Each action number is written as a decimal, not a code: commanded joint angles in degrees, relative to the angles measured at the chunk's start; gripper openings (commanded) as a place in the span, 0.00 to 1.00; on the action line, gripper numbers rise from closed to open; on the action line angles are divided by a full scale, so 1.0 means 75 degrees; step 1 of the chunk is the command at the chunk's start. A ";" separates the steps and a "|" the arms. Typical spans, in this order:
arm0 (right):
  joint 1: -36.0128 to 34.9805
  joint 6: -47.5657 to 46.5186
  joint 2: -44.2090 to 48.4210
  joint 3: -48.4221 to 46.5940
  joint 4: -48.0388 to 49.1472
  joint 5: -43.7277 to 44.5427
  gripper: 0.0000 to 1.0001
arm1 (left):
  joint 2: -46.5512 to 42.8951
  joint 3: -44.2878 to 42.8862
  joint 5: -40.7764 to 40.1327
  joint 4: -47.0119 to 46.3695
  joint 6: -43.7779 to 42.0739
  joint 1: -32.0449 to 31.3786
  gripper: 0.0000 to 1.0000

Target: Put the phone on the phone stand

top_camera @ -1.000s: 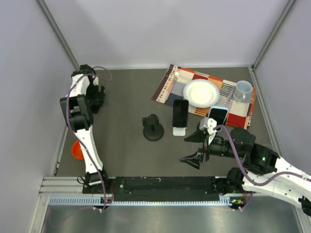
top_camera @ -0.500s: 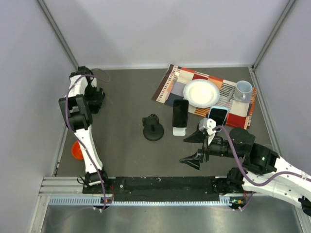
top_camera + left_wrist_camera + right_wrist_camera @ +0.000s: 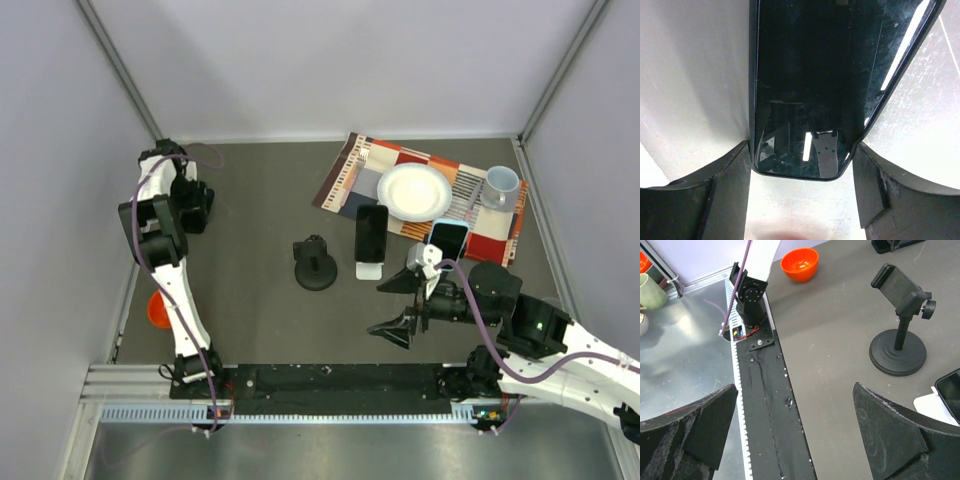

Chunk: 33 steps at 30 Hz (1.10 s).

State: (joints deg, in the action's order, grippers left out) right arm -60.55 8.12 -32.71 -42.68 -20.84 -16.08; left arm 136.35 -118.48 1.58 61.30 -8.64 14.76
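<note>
Blk phone (image 3: 371,230) on wht phone stand (image 3: 369,270); 2nd phone (image 3: 805,75) in L gripper (image 3: 802,152)

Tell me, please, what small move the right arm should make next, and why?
I would probably draw the right end effector back toward its base. It hovers open and empty beside the small white plastic phone stand, and a slim black phone already seems to rest on it.
</note>
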 commanded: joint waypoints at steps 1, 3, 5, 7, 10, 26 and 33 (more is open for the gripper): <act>0.0035 -0.0040 -0.0022 -0.0040 0.0247 0.0221 0.98 | 0.0218 0.0234 -0.0408 0.0077 0.0051 -0.0350 0.56; 0.0035 0.0031 -0.0022 -0.0075 0.0224 0.0419 0.98 | 0.0171 0.0258 -0.0922 0.0089 0.0098 -0.0573 0.38; 0.0035 0.0135 -0.0022 -0.0110 0.0201 0.0642 0.98 | 0.0078 0.0234 -0.1171 0.0147 0.0285 -0.0679 0.30; 0.0035 0.0264 -0.0045 -0.0134 0.0154 0.1099 0.98 | -0.0016 0.0153 -0.1556 0.0311 0.0692 -0.0808 0.03; 0.0023 0.0534 -0.0127 -0.0169 0.0072 0.1673 0.98 | -0.0379 0.0326 -0.1874 0.0487 0.1232 -0.0879 0.00; 0.0035 0.1460 -0.1520 -0.1141 -0.0163 0.2835 0.99 | -0.5394 0.4416 -0.0295 -0.1749 0.2642 -0.1008 0.00; 0.0035 0.1472 -0.1651 -0.1435 -0.0116 0.2952 0.99 | -0.5535 0.5738 0.0259 -0.1867 0.2908 -0.1405 0.00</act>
State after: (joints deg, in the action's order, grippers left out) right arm -60.55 18.37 -45.58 -50.43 -23.40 4.49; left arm 95.31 -82.72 0.54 50.00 10.48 6.52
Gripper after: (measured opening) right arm 0.985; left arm 0.030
